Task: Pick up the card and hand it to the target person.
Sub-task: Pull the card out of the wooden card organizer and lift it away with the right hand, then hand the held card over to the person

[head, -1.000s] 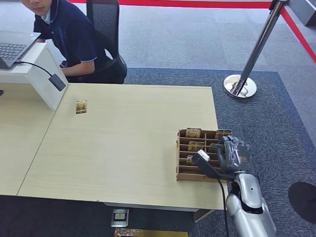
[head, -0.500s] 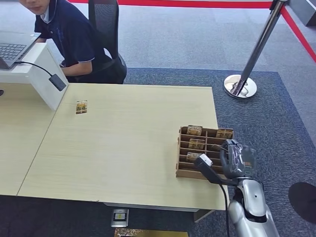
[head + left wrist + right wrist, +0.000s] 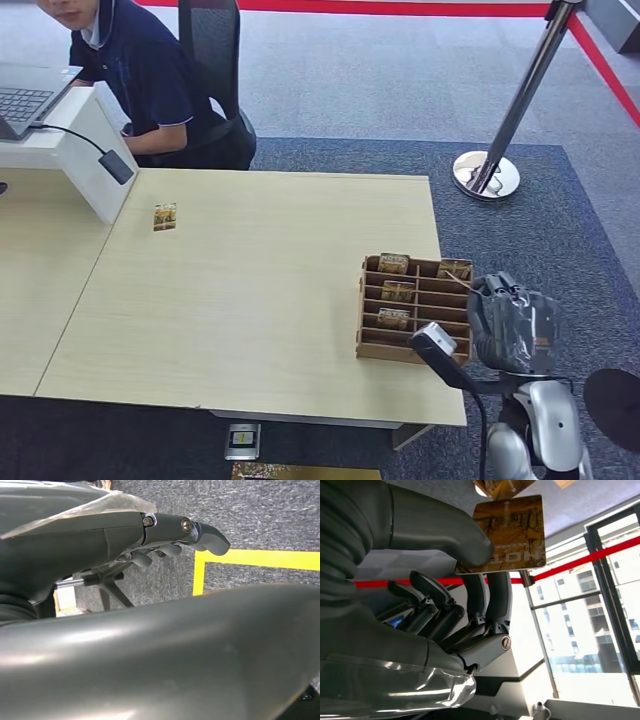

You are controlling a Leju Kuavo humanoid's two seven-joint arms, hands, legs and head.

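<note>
right hand pinching card between thumb and fingers, print reading "NOT" | hovering lower right past table edge beside rack | left hand holding nothing, fingers loose

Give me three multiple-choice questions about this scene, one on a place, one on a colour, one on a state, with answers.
1. Where does the loose card lie?
A. On the table, near the person
B. Inside the wooden tray
C. On the carpet

2. What colour is the barrier rope?
A. Blue
B. Red
C. Green

3. What is the right hand doing?
A. Resting flat on the table
B. Hanging with nothing in it
C. Pinching a card

Answers: 1 A, it lies flat on the far left tabletop. 2 B, red line across the floor. 3 C, thumb and fingers clamp it.
</note>
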